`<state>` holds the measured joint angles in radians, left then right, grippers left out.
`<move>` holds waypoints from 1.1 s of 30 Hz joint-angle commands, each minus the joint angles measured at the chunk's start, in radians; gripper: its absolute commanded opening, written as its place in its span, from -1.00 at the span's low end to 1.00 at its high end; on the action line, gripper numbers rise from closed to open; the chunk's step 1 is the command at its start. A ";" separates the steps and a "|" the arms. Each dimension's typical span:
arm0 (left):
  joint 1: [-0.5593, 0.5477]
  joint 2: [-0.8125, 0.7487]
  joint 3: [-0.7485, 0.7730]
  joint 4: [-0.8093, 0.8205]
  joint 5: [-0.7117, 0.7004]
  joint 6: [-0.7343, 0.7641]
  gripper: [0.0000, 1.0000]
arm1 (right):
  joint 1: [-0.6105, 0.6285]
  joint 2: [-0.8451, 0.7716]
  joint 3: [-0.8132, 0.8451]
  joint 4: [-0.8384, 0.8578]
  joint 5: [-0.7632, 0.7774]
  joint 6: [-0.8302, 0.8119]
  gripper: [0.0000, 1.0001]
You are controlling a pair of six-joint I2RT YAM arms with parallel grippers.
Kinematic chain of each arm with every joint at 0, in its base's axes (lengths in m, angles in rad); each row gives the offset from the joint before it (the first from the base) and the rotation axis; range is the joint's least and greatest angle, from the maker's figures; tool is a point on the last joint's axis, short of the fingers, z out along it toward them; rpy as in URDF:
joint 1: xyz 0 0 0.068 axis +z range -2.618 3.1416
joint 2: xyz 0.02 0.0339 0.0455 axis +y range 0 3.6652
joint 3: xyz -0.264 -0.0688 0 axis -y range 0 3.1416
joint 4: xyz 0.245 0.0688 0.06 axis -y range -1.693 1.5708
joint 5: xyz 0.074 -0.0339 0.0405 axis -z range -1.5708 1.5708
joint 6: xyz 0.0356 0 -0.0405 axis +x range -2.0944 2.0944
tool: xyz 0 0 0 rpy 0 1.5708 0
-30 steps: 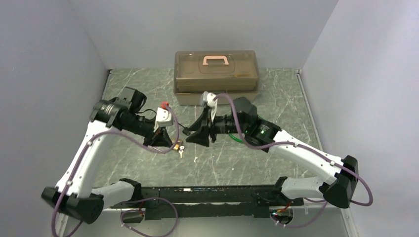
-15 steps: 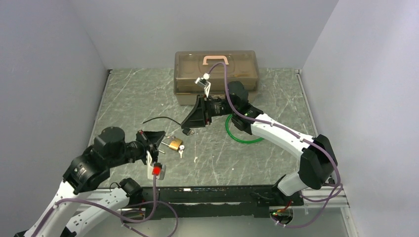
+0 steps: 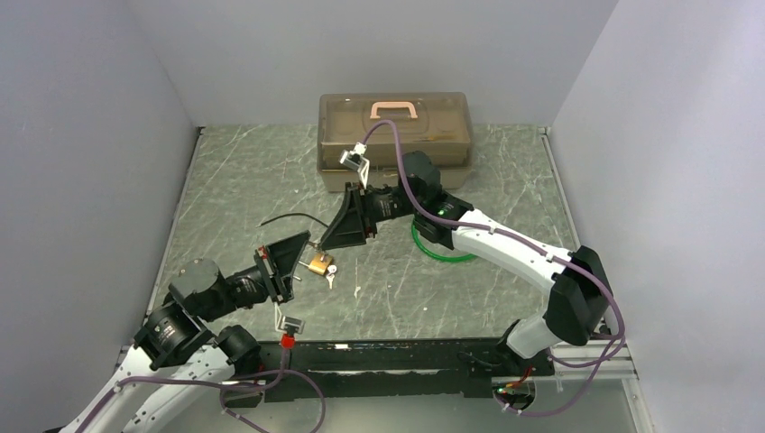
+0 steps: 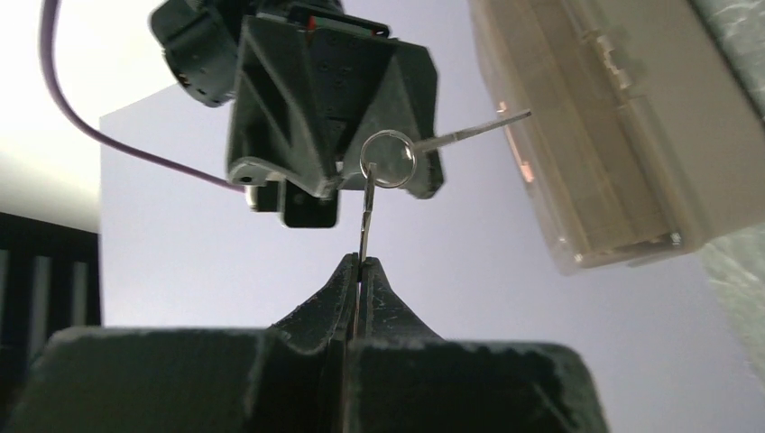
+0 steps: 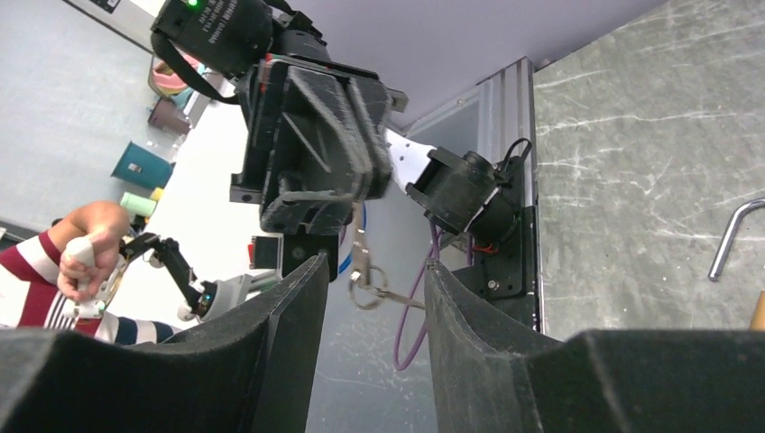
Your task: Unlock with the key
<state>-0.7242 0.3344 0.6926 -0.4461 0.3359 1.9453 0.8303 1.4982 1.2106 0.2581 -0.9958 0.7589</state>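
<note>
A brass padlock (image 3: 317, 264) lies on the table between my two grippers. The left gripper (image 3: 305, 261) (image 4: 361, 266) is shut on a silver key (image 4: 364, 216). The key stands up out of the fingertips and carries a ring (image 4: 388, 160) with a second key (image 4: 474, 133) sticking out sideways. My right gripper (image 3: 338, 242) (image 5: 370, 271) is open and faces the left gripper (image 5: 358, 209) a short way off. The held key (image 5: 361, 248) and its ring (image 5: 365, 289) hang in line with the gap between the right fingers (image 5: 289, 343). The padlock's shackle (image 5: 732, 236) shows at the right edge.
A translucent brown toolbox (image 3: 394, 140) with a pink handle stands at the back, just behind the right wrist. A green cable loop (image 3: 437, 251) lies under the right forearm. A thin black wire (image 3: 289, 219) lies left of the padlock. Walls close in on three sides.
The left arm has swung toward the near left corner, while its gripper stays beside the padlock. The right gripper has shifted left, toward the left gripper.
</note>
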 commanded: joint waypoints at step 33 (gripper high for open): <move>-0.024 0.165 0.112 0.069 -0.190 -0.219 0.99 | -0.057 -0.123 -0.070 -0.041 0.029 0.012 -1.00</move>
<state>-0.7494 0.4065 0.6769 -0.3225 0.2508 1.9739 0.8158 1.5070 1.0908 0.5941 -1.0546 1.0397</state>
